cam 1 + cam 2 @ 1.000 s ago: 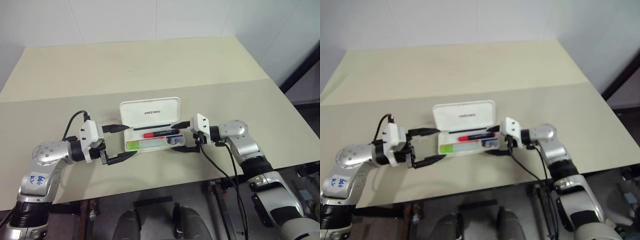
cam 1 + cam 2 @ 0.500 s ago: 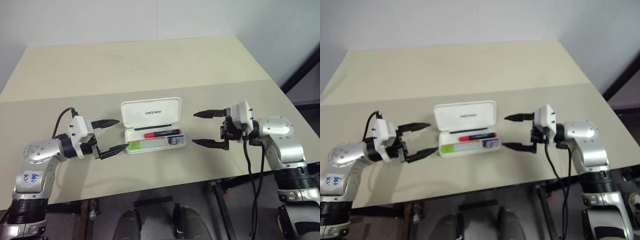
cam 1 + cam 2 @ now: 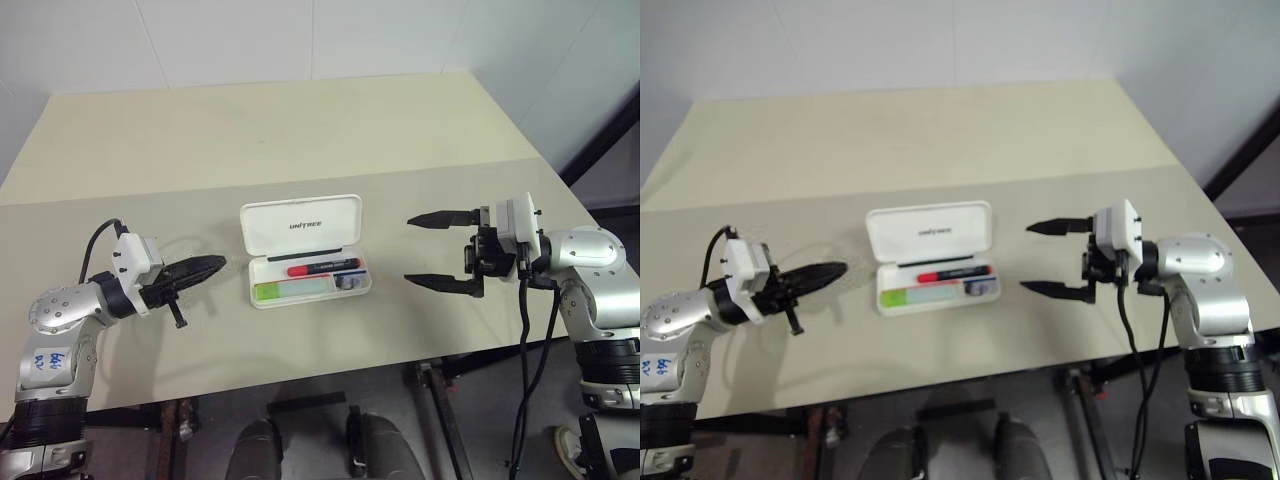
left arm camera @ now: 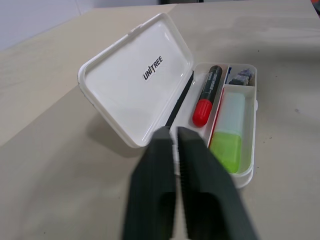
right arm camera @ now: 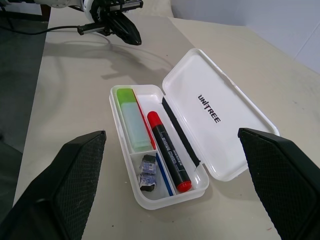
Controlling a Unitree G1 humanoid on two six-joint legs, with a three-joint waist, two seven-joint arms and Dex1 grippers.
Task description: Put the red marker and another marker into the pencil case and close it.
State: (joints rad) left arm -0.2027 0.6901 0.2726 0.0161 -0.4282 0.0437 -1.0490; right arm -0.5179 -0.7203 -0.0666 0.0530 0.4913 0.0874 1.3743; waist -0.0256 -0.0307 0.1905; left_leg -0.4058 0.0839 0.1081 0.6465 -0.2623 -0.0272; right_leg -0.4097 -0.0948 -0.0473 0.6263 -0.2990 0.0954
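The white pencil case [image 3: 272, 224] lies open at the table's middle with its lid raised at the back. The red marker [image 3: 322, 268] lies along the tray's rear channel, red cap toward my left side. The pale green marker [image 3: 290, 290] lies in the front compartment. My left gripper [image 3: 216, 265] is shut and empty, a short gap to the left of the case, pointing at it. In the left wrist view its fingertips [image 4: 164, 135] meet in front of the lid. My right gripper [image 3: 408, 250] is open and empty, to the right of the case and clear of it.
A small grey lump [image 5: 148, 170] sits in the tray's end compartment. The beige table [image 3: 300, 140] stretches bare behind the case, with a seam across it. Its front edge runs just below both grippers. A dark gap lies beyond the table's right corner.
Both grippers have pulled away from the case, the left one to the left and the right one to the right and up. The left gripper's fingers have shut. The case and markers stayed put.
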